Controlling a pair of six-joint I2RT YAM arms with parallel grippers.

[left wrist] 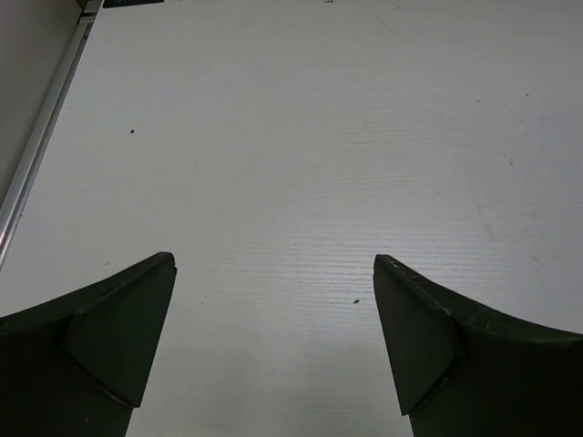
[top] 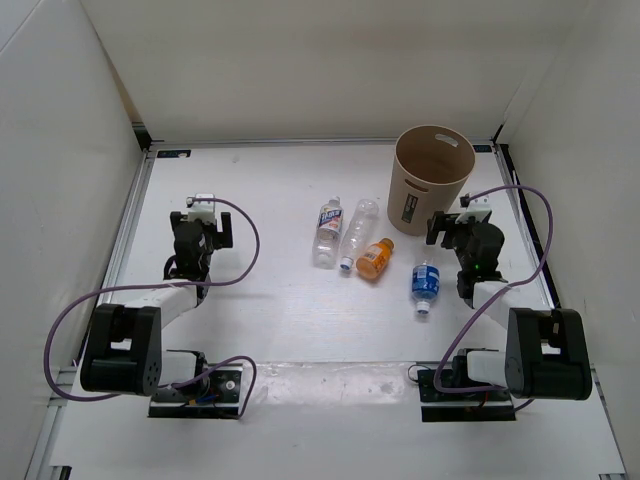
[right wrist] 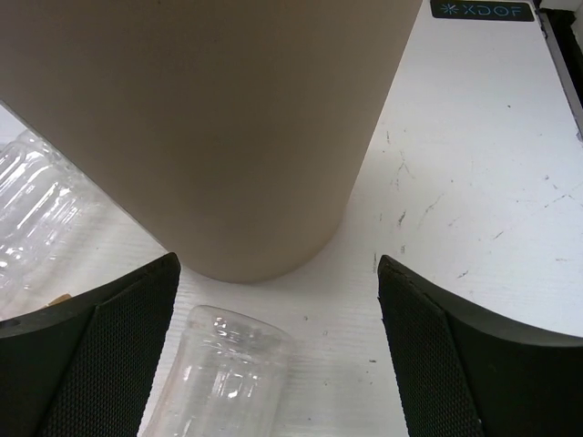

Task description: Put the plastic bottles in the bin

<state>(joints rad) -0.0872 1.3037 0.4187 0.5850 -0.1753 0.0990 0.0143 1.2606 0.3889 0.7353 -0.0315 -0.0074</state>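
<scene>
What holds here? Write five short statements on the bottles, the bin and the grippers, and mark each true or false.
1. The orange bottle lies on the table. True.
2. The bin lies on its side. False: it stands upright.
3. The right gripper holds the blue-label bottle. False: it is open and empty; that bottle lies on the table.
4. The left gripper is open over bare table. True.
5. The white-label bottle is in the bin. False: it lies on the table.
</scene>
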